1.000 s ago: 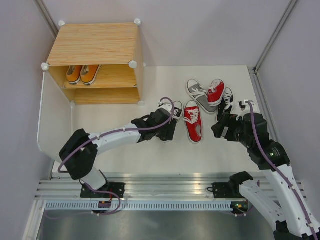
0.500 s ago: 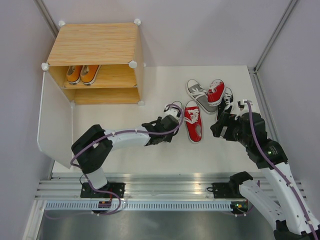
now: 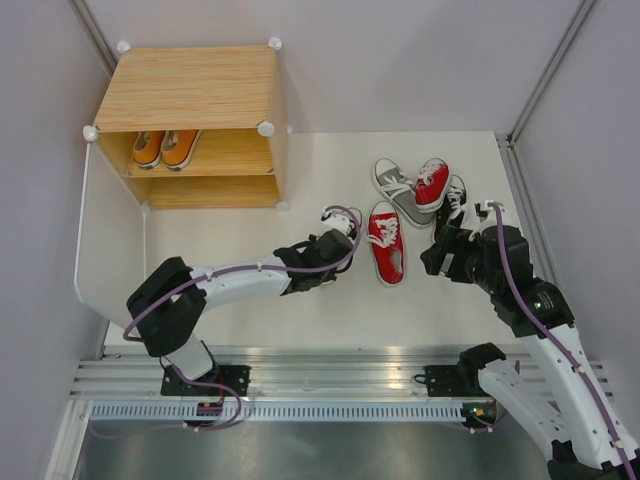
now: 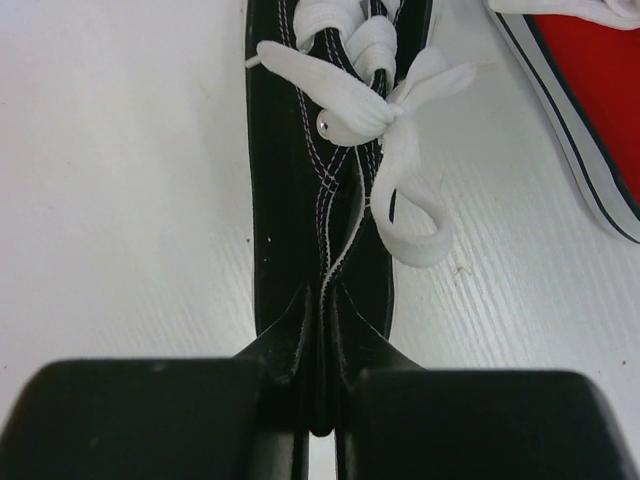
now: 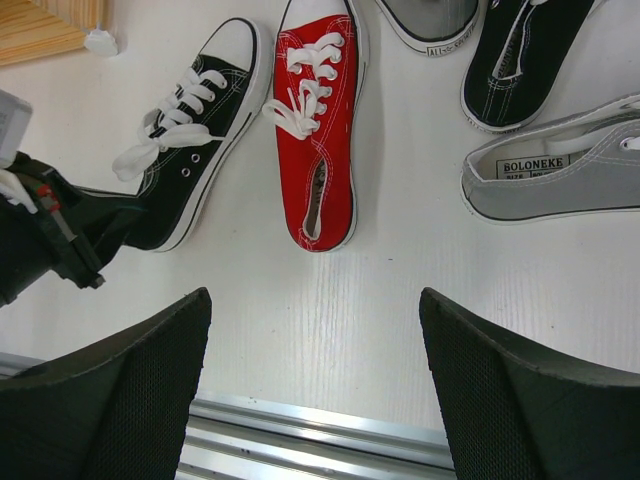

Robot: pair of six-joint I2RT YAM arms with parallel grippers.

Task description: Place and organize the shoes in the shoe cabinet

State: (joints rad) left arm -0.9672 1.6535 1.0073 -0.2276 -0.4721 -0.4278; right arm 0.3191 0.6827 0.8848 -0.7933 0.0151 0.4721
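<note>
Standing at the far left corner of the white table (image 3: 300,300), the shoe cabinet (image 3: 190,90) has its white door (image 3: 105,240) swung open toward the near side; an orange pair (image 3: 165,148) sits side by side on its inner shelf. The left gripper (image 4: 322,300) is pinched closed on the heel of a black sneaker (image 4: 300,180) out in front of the cabinet; whether the sole touches the table cannot be told. Just beside it lies a red sneaker (image 5: 315,130), roughly parallel; the right gripper (image 5: 315,390) hangs above the table near these two, its jaws spread wide with nothing between them. Further right a grey sneaker (image 5: 560,180) with a printed insole lies near a second black sneaker (image 5: 520,60); in the top view another grey sneaker (image 3: 400,190) has a second red sneaker (image 3: 432,183) resting partly on it. The held sneaker's white laces (image 4: 400,130) are tied in a loose bow.
</note>
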